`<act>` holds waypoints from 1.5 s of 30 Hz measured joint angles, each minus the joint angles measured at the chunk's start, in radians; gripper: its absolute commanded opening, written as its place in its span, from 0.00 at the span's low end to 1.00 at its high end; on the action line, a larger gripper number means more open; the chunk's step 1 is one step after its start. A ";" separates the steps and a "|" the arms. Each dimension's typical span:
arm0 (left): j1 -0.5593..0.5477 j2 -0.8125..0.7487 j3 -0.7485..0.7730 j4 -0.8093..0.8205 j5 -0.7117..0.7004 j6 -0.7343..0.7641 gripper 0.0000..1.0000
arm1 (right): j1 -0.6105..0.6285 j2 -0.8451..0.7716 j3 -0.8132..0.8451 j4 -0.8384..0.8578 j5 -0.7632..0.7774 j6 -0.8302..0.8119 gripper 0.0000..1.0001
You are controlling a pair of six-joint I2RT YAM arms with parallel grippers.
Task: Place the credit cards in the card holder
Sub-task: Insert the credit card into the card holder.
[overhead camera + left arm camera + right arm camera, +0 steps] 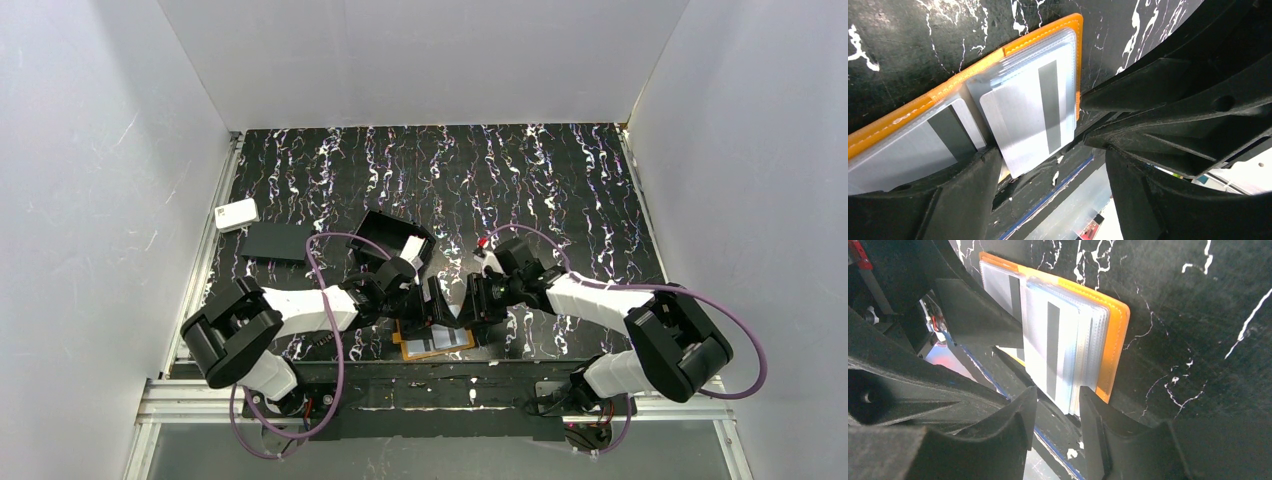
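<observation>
**A:** Top external view hides most of it from you. Both arms meet over the card holder [432, 342], so only a near strip of it shows, at the front edge of the tabletop [450, 170].

**B:** And the wrist views?

**A:** There you see it lying open, with an orange rim and clear sleeves. The credit cards [1023, 115] are silvery with a dark stripe and sit tucked among the sleeves. You cannot tell how many there are. Your left hand [1048, 155] stands apart, one finger covering the left page. Your right hand [1058, 400] is apart too, straddling the sleeves' corner.
</observation>
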 measured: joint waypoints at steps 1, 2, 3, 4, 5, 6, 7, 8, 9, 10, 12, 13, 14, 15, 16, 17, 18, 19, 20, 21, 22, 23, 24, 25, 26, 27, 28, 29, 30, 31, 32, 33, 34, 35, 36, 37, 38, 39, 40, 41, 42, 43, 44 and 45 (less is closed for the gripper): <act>0.001 0.004 0.000 0.003 0.003 -0.005 0.69 | 0.000 0.000 -0.011 0.012 -0.007 0.013 0.46; 0.001 0.009 0.000 0.006 0.005 -0.010 0.66 | 0.000 0.000 -0.019 0.021 -0.010 0.023 0.46; 0.001 0.014 0.000 0.011 0.008 -0.015 0.63 | 0.000 0.000 -0.025 0.029 -0.011 0.027 0.46; 0.002 0.019 0.000 0.016 0.010 -0.020 0.61 | 0.000 0.000 -0.029 0.035 -0.010 0.029 0.46; 0.002 0.024 -0.001 0.019 0.010 -0.024 0.59 | 0.000 0.000 -0.032 0.037 -0.010 0.031 0.46; 0.002 0.027 -0.003 0.021 0.010 -0.029 0.58 | 0.000 0.000 -0.034 0.039 -0.011 0.034 0.46; 0.002 0.029 -0.005 0.022 0.010 -0.033 0.57 | 0.000 0.000 -0.036 0.043 -0.010 0.035 0.46; 0.003 0.030 -0.007 0.024 0.009 -0.037 0.57 | 0.000 0.000 -0.040 0.050 -0.011 0.038 0.46; 0.003 0.030 -0.010 0.026 0.008 -0.039 0.56 | 0.000 0.000 -0.044 0.057 -0.012 0.043 0.46; 0.003 0.030 -0.014 0.031 0.008 -0.042 0.55 | 0.000 0.000 -0.047 0.063 -0.013 0.047 0.46; 0.005 0.030 -0.021 0.037 0.007 -0.050 0.55 | 0.000 0.000 -0.050 0.069 -0.016 0.052 0.46; 0.005 0.030 -0.022 0.037 0.007 -0.051 0.58 | 0.000 0.000 -0.052 0.073 -0.016 0.053 0.45; 0.005 0.030 -0.022 0.037 0.006 -0.053 0.63 | 0.000 0.000 -0.053 0.076 -0.017 0.056 0.45; 0.005 0.030 -0.022 0.037 0.007 -0.053 0.66 | 0.000 0.000 -0.054 0.078 -0.018 0.058 0.45; 0.005 0.030 -0.023 0.041 0.008 -0.057 0.67 | 0.000 0.000 -0.055 0.080 -0.018 0.061 0.45; 0.006 0.029 -0.022 0.048 0.011 -0.058 0.68 | 0.000 0.000 -0.057 0.081 -0.019 0.064 0.45; 0.006 0.029 -0.022 0.056 0.014 -0.060 0.67 | 0.000 0.000 -0.059 0.083 -0.020 0.068 0.45; 0.006 0.029 -0.022 0.063 0.017 -0.063 0.67 | 0.001 0.000 -0.060 0.083 -0.023 0.071 0.45; 0.006 0.031 -0.022 0.073 0.022 -0.064 0.67 | 0.002 0.000 -0.060 0.083 -0.023 0.074 0.45; 0.006 0.032 -0.022 0.079 0.024 -0.064 0.67 | 0.002 0.000 -0.060 0.083 -0.023 0.076 0.45; 0.006 0.034 -0.022 0.085 0.028 -0.066 0.68 | 0.002 0.000 -0.061 0.084 -0.023 0.078 0.45; 0.006 0.037 -0.023 0.095 0.032 -0.070 0.68 | 0.002 0.000 -0.061 0.083 -0.023 0.080 0.45; 0.007 0.040 -0.027 0.109 0.036 -0.074 0.68 | 0.002 0.000 -0.061 0.083 -0.023 0.082 0.45; 0.007 0.042 -0.036 0.134 0.042 -0.080 0.69 | 0.002 -0.002 -0.061 0.082 -0.021 0.082 0.45; 0.008 0.043 -0.047 0.159 0.047 -0.090 0.70 | 0.002 -0.004 -0.061 0.080 -0.019 0.082 0.45; 0.008 0.047 -0.056 0.186 0.053 -0.098 0.70 | 0.002 -0.007 -0.061 0.078 -0.017 0.082 0.46; 0.009 0.048 -0.063 0.204 0.058 -0.105 0.72 | 0.002 -0.011 -0.061 0.074 -0.013 0.080 0.46; 0.010 0.049 -0.072 0.224 0.061 -0.114 0.75 | 0.002 -0.015 -0.061 0.070 -0.010 0.078 0.46; 0.009 0.048 -0.084 0.246 0.061 -0.122 0.79 | 0.002 -0.018 -0.061 0.064 -0.008 0.074 0.46; 0.009 0.043 -0.098 0.266 0.060 -0.129 0.80 | 0.003 -0.020 -0.060 0.057 -0.005 0.070 0.46; 0.009 0.032 -0.111 0.275 0.058 -0.135 0.80 | 0.004 -0.022 -0.058 0.048 -0.004 0.066 0.47; 0.008 0.014 -0.119 0.269 0.055 -0.134 0.80 | 0.008 -0.023 -0.054 0.035 -0.001 0.056 0.47; 0.008 -0.002 -0.121 0.251 0.052 -0.130 0.80 | 0.010 -0.024 -0.050 0.024 0.002 0.048 0.47; 0.007 -0.025 -0.121 0.223 0.046 -0.120 0.80 | 0.014 -0.026 -0.043 0.010 0.007 0.039 0.47; 0.007 -0.050 -0.118 0.190 0.039 -0.105 0.80 | 0.015 -0.029 -0.038 -0.002 0.011 0.029 0.47; 0.006 -0.076 -0.111 0.145 0.033 -0.087 0.80 | 0.018 -0.033 -0.030 -0.018 0.018 0.018 0.47; 0.006 -0.099 -0.099 0.105 0.026 -0.069 0.79 | 0.019 -0.035 -0.023 -0.028 0.023 0.010 0.47; 0.006 -0.122 -0.079 0.053 0.018 -0.050 0.78 | 0.019 -0.036 -0.016 -0.039 0.028 -0.002 0.48; 0.006 -0.141 -0.056 0.004 0.005 -0.030 0.76 | 0.019 -0.038 -0.007 -0.053 0.034 -0.010 0.48; 0.006 -0.159 -0.027 -0.043 -0.008 -0.009 0.71 | 0.019 -0.040 -0.002 -0.060 0.039 -0.015 0.48; 0.006 -0.174 -0.003 -0.080 -0.020 0.008 0.64 | 0.019 -0.042 0.004 -0.069 0.042 -0.021 0.48; 0.006 -0.185 0.013 -0.103 -0.026 0.020 0.55 | 0.019 -0.045 0.008 -0.074 0.043 -0.025 0.48; 0.006 -0.196 0.022 -0.116 -0.030 0.028 0.46 | 0.019 -0.048 0.009 -0.076 0.044 -0.027 0.47; 0.007 -0.204 0.023 -0.120 -0.030 0.036 0.40 | 0.019 -0.050 0.009 -0.077 0.043 -0.027 0.47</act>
